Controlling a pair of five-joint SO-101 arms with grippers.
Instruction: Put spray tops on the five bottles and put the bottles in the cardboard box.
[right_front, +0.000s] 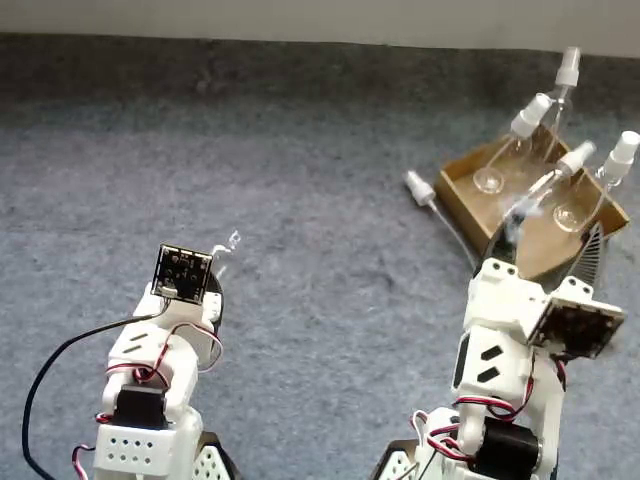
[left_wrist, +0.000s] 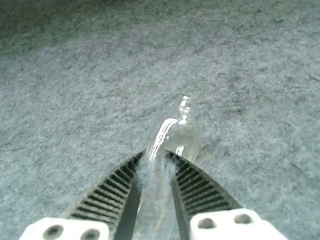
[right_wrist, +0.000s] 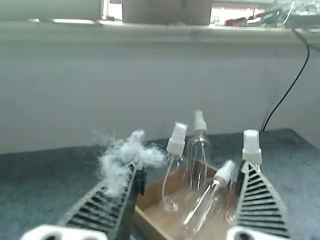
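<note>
Clear capless bottle (left_wrist: 172, 136) in left pincer (left_wrist: 157, 157); right pincer (right_wrist: 191, 170) wide at cardboard box (right_front: 458, 205).

Four capped bottles (right_wrist: 199, 145) in cardboard box (right_wrist: 150, 206); right gripper (right_wrist: 192, 171) spread wide.

Cardboard box (right_front: 460, 200) is crowded by 4 capped bottles (right_front: 505, 160); 1 spray top (right_front: 418, 187) is laid beside it; middle carpet (right_front: 330, 300) is left open.

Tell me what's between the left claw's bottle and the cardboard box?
Between the bottle and the cardboard box lies a loose spray top with its thin tube, near the box; the high view shows it.
</note>
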